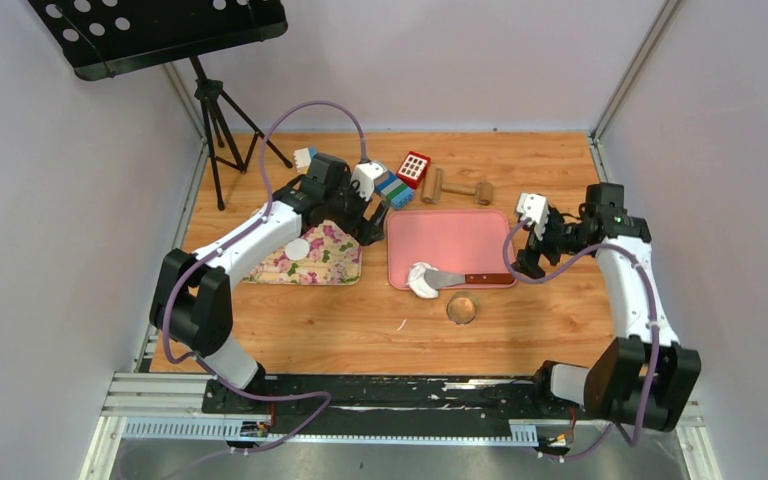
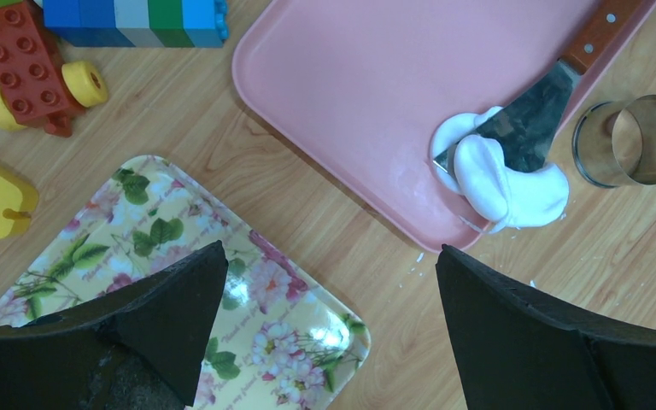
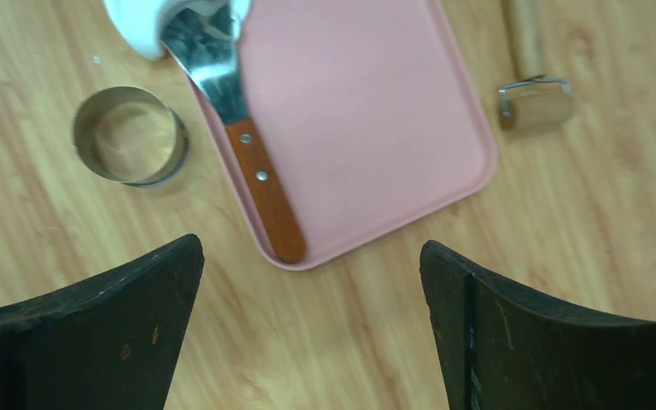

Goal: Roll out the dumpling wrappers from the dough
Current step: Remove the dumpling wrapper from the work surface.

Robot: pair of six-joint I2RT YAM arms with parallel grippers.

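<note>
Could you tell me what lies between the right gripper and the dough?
The spatula, blade at the dough, handle toward the right gripper; top view shows it.

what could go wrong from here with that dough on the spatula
The dough clings around the spatula blade at a corner of the pink tray and seems to lap over the rim. Lifting the spatula may tear it or drag it onto the table. The metal ring stands close beside that corner, so the open left end effector could knock it when reaching in.
</note>
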